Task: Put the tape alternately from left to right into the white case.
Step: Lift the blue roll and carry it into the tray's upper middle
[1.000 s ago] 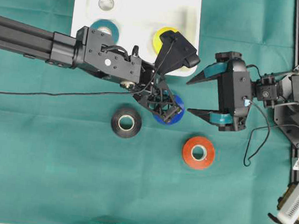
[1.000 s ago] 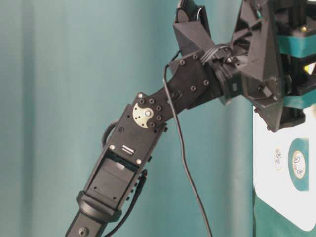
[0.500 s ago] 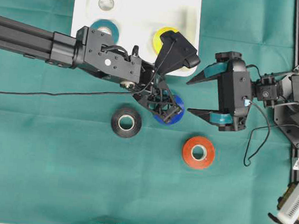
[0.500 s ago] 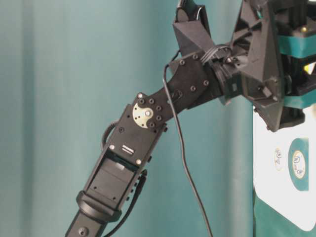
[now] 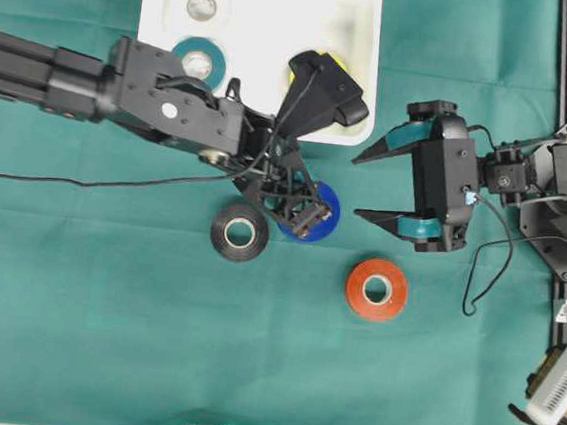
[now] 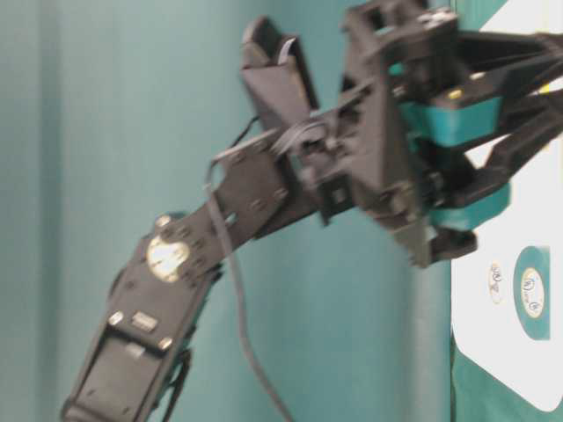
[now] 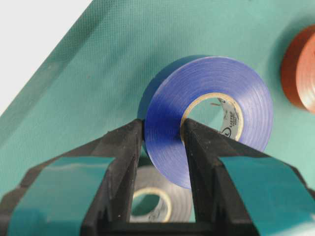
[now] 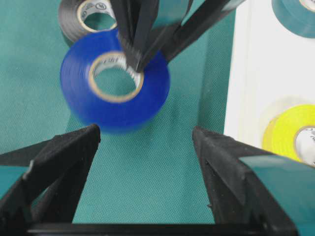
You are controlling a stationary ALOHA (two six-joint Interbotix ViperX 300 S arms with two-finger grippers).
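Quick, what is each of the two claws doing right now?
Left gripper: shut on the blue tape, one finger through its core, one outside.
Right gripper: open, holding nothing.

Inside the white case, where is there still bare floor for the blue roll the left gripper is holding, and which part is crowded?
Bare floor spans the shallow white plastic case at top centre and top right, between the white tape roll and the right rim. Crowded: left side, with the teal roll, and the lower right, where the yellow roll sits.
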